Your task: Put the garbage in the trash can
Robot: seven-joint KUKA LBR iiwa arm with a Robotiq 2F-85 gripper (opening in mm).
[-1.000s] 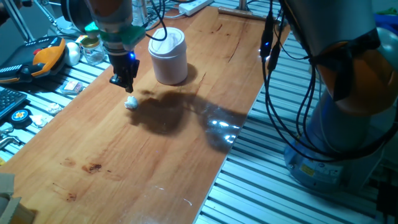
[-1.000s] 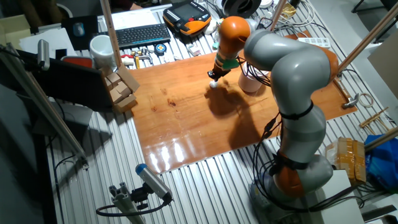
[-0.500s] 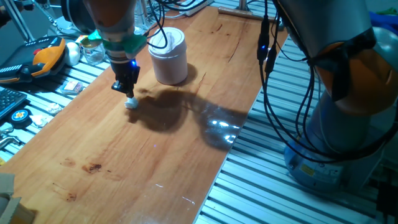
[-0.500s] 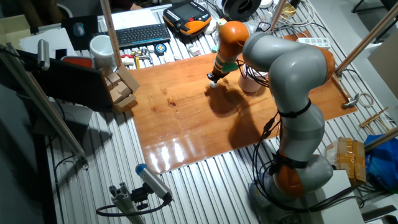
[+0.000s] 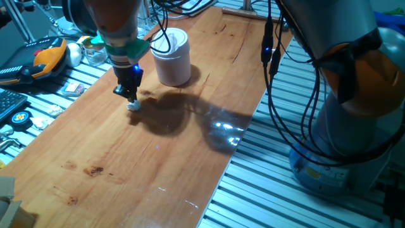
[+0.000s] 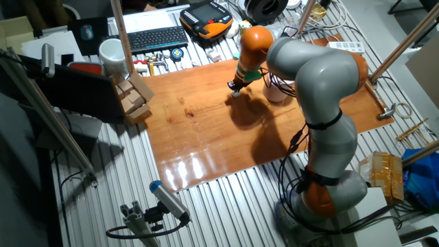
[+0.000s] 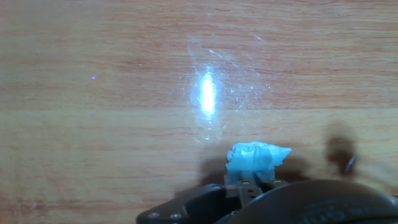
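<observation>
- Gripper (image 5: 131, 100) is down at the table (image 5: 158, 164), pointing straight down, w/ a blue light lit on its body.
- Wad (image 5: 133, 106) sits right at the fingertips, on the wood; in the fixed view it shows as a small white lump just below the black fingers.
- Hand view: wad (image 7: 255, 159) is lumpy, pale, tinted bluish by the light, right at the finger ends (image 7: 252, 185) at the bottom edge. Fingers look close together on or just behind it, but can't tell if they're clamped on it or only touching.
- Can't tell either if the wad is lifted or resting on the table; it casts a dark shadow beside it on the wood.
- Bin (image 5: 171, 57) stands upright near the wad, farther back on the table, apart from the gripper; white, round, domed lid on top.
- Other fixed view: gripper (image 6: 234, 89) is low over the far part of the table, bin (image 6: 276, 91) partly hidden behind the grey arm (image 6: 312, 75). Wad too small to make out well there.
- Beyond the table edge nearest the gripper: an orange-and-black handset (image 5: 47, 57), a glass jar (image 5: 95, 50), flat paper scraps (image 5: 71, 87).
- Other fixed view also shows a keyboard (image 6: 156, 38) and a white mug (image 6: 112, 55) beyond the table.
</observation>
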